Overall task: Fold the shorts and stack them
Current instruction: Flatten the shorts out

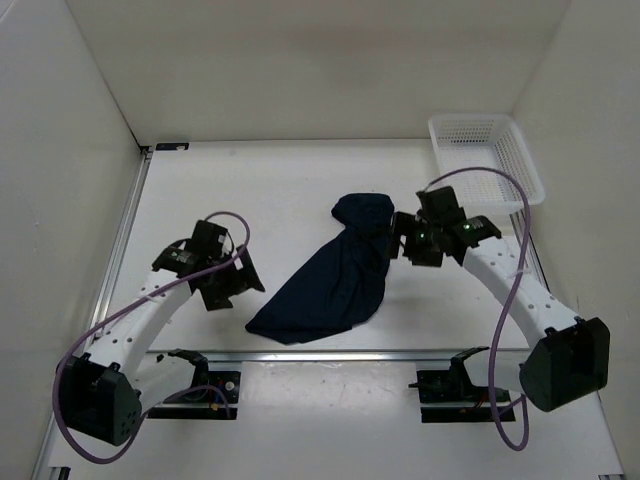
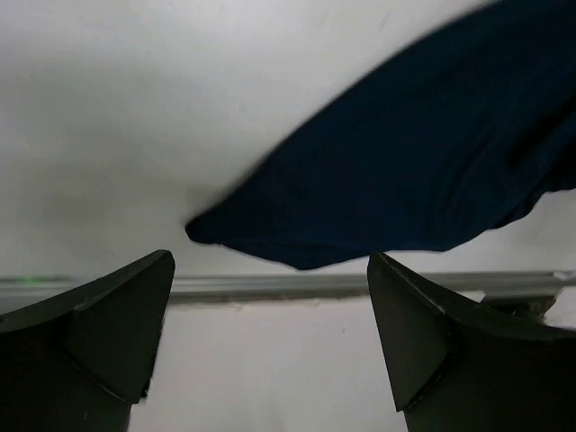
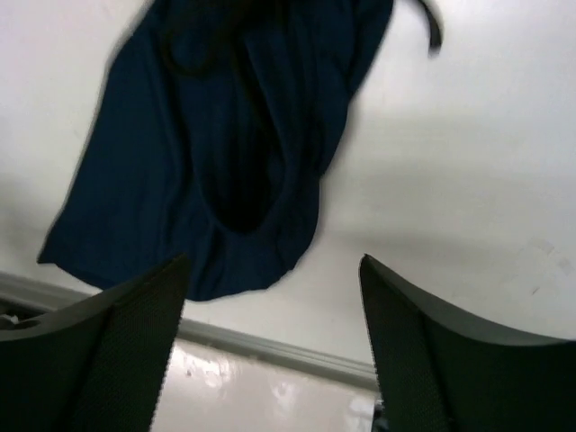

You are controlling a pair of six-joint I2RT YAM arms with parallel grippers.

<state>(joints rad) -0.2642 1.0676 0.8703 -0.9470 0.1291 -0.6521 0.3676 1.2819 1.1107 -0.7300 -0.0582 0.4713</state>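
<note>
**Now: shorts lie loose between two open end effectors**

Right now we see the shorts (image 1: 335,275) lying unfolded on the white counter (image 1: 250,190), roughly midway between the two arms. They form a crumpled dark navy strip running diagonally. A bunched upper end points toward the far right, and a wider, flatter end spreads toward the near edge and its metal rail.

The left end effector (image 1: 240,285) sits just left of that wide near corner, apart from the cloth. In its wrist view we see both fingers (image 2: 108,333) spread wide with nothing between them, and the corner of the shorts lies on the counter ahead of the tips.

The right end effector (image 1: 400,245) is close beside the bunched upper end, on its right. From above we cannot tell whether it touches the fabric. Its wrist view shows the fingers (image 3: 450,351) wide apart and holding nothing, with the shorts spread ahead of them and a thin dark drawstring (image 3: 434,27) trailing at the garment's far edge.

A white mesh basket (image 1: 520,170) stands in the far right corner, well apart from the shorts.
</note>
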